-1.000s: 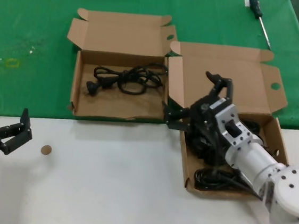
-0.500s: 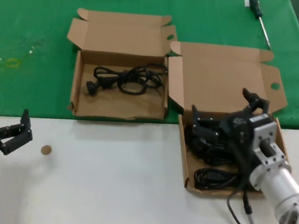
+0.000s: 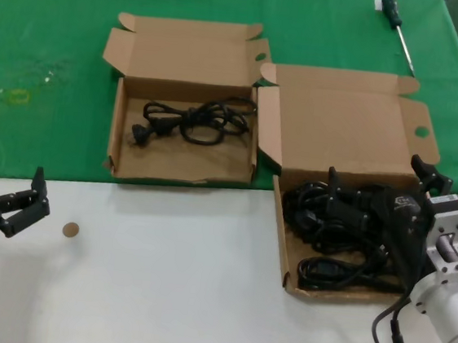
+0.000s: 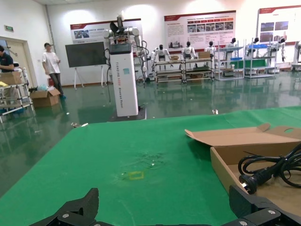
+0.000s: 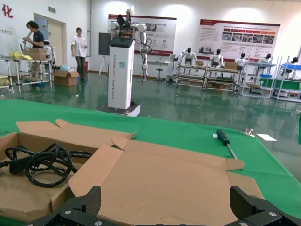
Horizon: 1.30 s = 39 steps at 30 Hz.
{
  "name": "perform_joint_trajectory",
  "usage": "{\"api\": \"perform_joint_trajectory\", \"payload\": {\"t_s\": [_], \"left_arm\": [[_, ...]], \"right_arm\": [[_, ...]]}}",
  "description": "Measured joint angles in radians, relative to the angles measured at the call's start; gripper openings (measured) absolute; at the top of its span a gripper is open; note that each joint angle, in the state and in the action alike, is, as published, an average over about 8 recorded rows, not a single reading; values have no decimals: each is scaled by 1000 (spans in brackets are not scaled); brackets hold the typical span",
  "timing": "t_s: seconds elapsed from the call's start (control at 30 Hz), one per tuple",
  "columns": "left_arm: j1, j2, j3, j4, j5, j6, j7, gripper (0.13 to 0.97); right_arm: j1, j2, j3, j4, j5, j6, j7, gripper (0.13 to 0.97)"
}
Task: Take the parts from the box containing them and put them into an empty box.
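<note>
Over the larger box (image 3: 350, 127), right gripper (image 3: 378, 191) (fingers spread) above cords (image 3: 330, 223).

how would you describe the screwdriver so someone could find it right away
Start at the green cloth covering the far part of the table. At its far right, beyond the larger cardboard box, lies the screwdriver: black handle, thin metal shaft, the only tool there.

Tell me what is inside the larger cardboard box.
The larger box holds tangled black power cords. The open right gripper covers some, so their number is unclear.
</note>
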Motion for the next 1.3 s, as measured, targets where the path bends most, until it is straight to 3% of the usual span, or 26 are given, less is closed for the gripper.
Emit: {"api": "perform_joint_trajectory", "payload": {"t_s": [1.3], "left_arm": [[0, 0, 0, 0, 0, 0, 0, 966]], "right_arm": [[-1, 0, 1, 1, 0, 1, 1, 966]]}}
